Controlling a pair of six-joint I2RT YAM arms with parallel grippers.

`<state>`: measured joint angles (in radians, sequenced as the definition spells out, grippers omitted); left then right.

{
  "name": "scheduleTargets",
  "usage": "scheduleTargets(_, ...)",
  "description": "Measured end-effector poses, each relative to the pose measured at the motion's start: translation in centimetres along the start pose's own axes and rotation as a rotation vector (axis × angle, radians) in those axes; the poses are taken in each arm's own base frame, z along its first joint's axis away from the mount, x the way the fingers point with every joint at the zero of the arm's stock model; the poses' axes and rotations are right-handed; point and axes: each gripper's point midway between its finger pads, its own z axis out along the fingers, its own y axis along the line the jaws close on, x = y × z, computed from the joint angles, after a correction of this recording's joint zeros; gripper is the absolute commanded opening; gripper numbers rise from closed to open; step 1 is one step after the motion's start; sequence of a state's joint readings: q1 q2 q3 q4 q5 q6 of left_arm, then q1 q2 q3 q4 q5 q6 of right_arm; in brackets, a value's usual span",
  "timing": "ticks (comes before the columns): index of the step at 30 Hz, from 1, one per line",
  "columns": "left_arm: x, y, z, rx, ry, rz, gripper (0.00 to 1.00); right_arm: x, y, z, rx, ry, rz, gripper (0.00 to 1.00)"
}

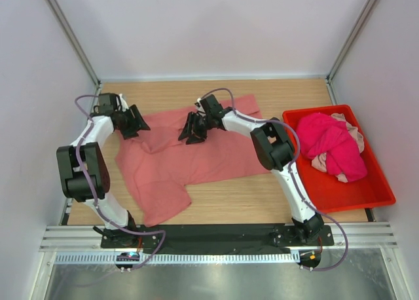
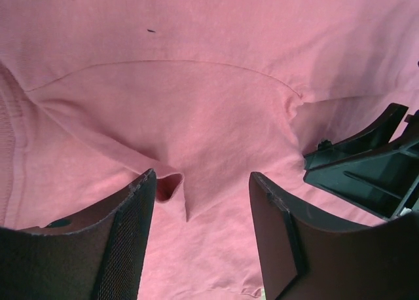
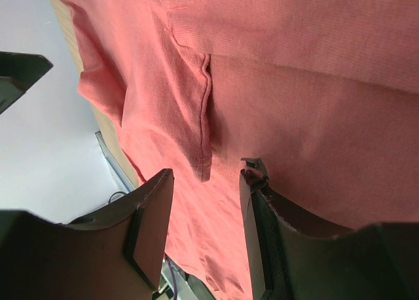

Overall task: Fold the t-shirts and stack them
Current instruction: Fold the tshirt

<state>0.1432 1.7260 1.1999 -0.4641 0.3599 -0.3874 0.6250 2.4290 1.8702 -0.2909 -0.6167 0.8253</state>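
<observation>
A large salmon t-shirt [image 1: 190, 156] lies spread on the wooden table, one sleeve trailing toward the near edge. My left gripper [image 1: 139, 125] stands open at the shirt's far left edge. In the left wrist view it [image 2: 201, 179] hovers over the cloth [image 2: 196, 103], a small raised fold between its fingers. My right gripper [image 1: 192, 133] is open over the shirt's far middle. In the right wrist view it [image 3: 208, 172] straddles a stitched seam fold [image 3: 205, 123], with nothing pinched. A magenta t-shirt [image 1: 330, 143] and a pale pink one [image 1: 321, 162] lie bunched in the bin.
A red plastic bin [image 1: 353, 198] sits at the table's right side. White walls and metal posts close in the left, back and right. The right gripper's black fingers [image 2: 366, 166] show at the right of the left wrist view, close to the left gripper.
</observation>
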Motion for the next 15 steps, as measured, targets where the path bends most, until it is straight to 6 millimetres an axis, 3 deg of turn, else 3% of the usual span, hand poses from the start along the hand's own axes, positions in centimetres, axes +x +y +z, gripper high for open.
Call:
scheduleTargets(9, 0.5, 0.3, -0.7, -0.031, 0.021, -0.009, 0.51, -0.2, 0.1, -0.1, -0.005, -0.005, 0.003, 0.51)
scheduleTargets(15, 1.7, 1.0, 0.6, -0.035, 0.079, -0.031, 0.52, -0.2, 0.1, -0.1, -0.007, -0.004, 0.011, 0.51)
